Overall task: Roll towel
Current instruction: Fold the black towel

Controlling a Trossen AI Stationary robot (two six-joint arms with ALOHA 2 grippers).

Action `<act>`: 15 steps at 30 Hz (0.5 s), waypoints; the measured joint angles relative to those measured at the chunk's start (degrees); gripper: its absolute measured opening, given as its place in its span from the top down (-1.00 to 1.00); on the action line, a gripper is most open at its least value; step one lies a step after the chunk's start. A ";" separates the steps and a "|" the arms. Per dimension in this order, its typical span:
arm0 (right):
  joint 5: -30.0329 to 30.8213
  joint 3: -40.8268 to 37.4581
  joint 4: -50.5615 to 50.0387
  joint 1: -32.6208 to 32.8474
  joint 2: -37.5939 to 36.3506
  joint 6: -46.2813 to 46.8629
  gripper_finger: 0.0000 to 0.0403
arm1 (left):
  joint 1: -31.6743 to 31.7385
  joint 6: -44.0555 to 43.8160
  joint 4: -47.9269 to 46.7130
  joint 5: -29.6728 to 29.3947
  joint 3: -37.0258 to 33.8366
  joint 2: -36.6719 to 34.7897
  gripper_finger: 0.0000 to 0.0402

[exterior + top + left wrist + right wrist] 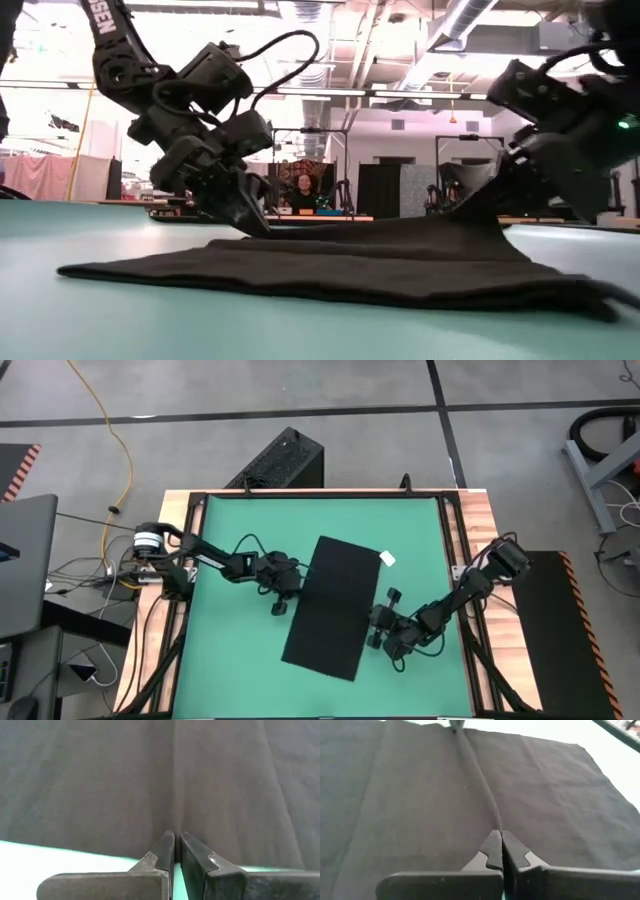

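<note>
Right gripper (372,628) pinching the towel's (333,606) near long edge, dark fingers (492,851) clamped together on a raised fold of soft black cloth. Lying flat as a slanted rectangle on the smooth green mat (230,650), with a ridge running across between the two grippers. Farther off, left gripper (297,587) clenching the opposite long edge, fingers (165,852) nipped shut on the cloth. Small white tag (387,559) sticking out at the far corner.
</note>
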 joint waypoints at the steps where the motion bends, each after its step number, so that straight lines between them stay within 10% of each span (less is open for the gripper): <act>1: 0.05 0.00 0.03 -0.31 -0.30 -0.22 0.98 | 0.00 0.39 -1.21 -0.23 -0.05 -0.88 0.93; 15: -3.35 0.11 0.73 -1.50 2.18 1.78 0.97 | -0.47 6.05 -3.92 -3.40 -0.04 -2.30 0.53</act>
